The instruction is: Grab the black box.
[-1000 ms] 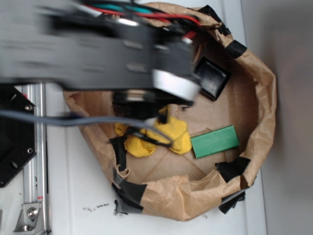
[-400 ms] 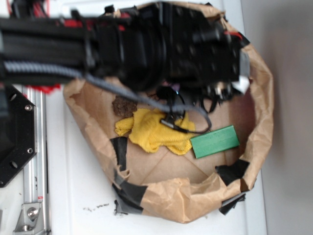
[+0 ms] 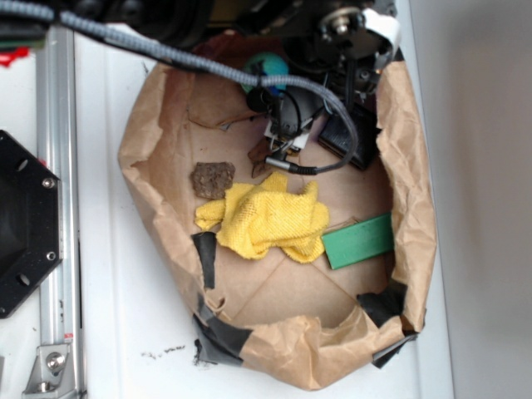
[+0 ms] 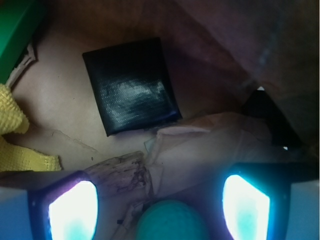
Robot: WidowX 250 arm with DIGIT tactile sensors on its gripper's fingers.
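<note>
The black box (image 4: 132, 85) lies flat on the brown paper floor, glossy and square, in the upper middle of the wrist view. My gripper (image 4: 160, 207) is open, with its two glowing fingers (image 4: 75, 210) at the bottom of that view, well short of the box. Low between them shows the green ball (image 4: 172, 220), not gripped. In the exterior view the black box (image 3: 353, 145) sits by the right paper wall, partly covered by a cable and the wrist hardware (image 3: 291, 125). The arm (image 3: 349, 29) comes in from the top.
The paper basin's wall (image 3: 411, 208) rises close to the right of the box. A green block (image 3: 359, 241), a yellow cloth (image 3: 266, 220) and a brown lump (image 3: 213, 179) lie on the floor. The green ball (image 3: 266, 66) rests at the back.
The arm has swung from over the basin's middle to its top edge, uncovering the floor. The black box, hidden 0.4 s ago, shows again. The right paper wall has leaned inward.
</note>
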